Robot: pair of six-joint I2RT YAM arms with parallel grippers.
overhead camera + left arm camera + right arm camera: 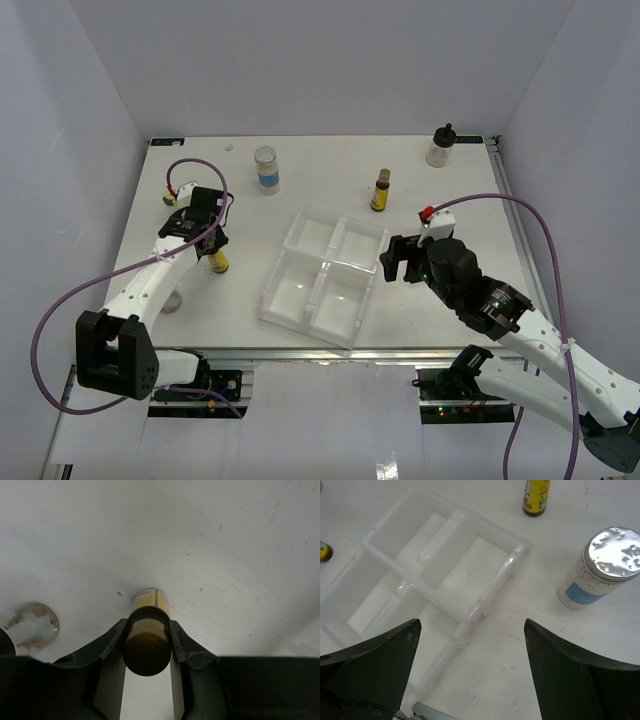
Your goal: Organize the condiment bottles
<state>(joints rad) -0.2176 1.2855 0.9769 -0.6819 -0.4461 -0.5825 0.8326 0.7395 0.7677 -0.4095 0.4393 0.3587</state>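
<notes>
A slim amber bottle [218,262] with a yellow label stands upright on the left half of the counter [300,150], well left of the clear divided tray [325,275]. The left end effector [213,248] grasps it; in the left wrist view both fingers [112,642] press against the dark cap.

A second amber bottle [381,190] stands just beyond the tray's far right corner. A silver-lidded jar [266,168] with a blue label stands farther back and left, and a black-capped jar [441,146] is near the far right corner.

The counter is white and faintly scuffed, boxed in by plain pale walls [320,60] on three sides.

The right end effector [395,258] hovers at the tray's right edge, released, its fingers [380,665] spread wide and touching nothing.

Beside the held bottle, a round jar with beige contents [31,625] is partly cut off by the end effector's black body. In the right wrist view a yellow-labelled bottle [536,497] loses its top to the picture's edge, and I cannot tell which of the two it is.
</notes>
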